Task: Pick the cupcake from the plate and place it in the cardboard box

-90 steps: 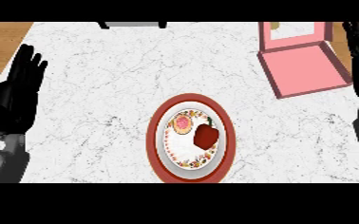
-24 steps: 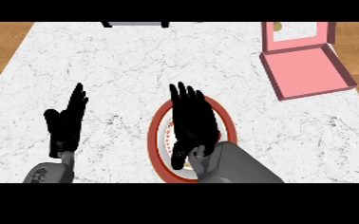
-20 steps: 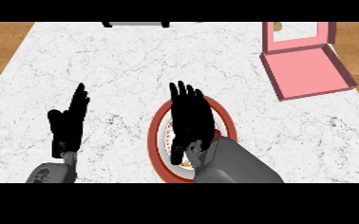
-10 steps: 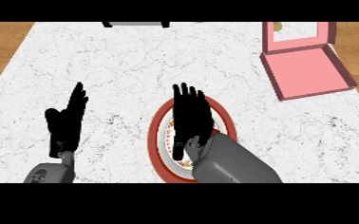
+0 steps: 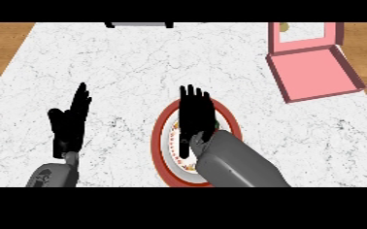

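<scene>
My right hand (image 5: 195,119) lies over the red-rimmed plate (image 5: 160,138) at the middle of the white marble counter (image 5: 143,63), fingers stretched flat toward the far edge and covering the plate's centre. The cupcake sits hidden beneath my palm, so I cannot tell whether I am touching it or where on the plate it stands. My grey right forearm (image 5: 237,162) crosses the plate's near rim. My left hand (image 5: 69,121) rests open on the counter well to the plate's left, fingers straight. The pink cardboard box (image 5: 312,60) lies open at the counter's far right corner, well apart from the plate.
</scene>
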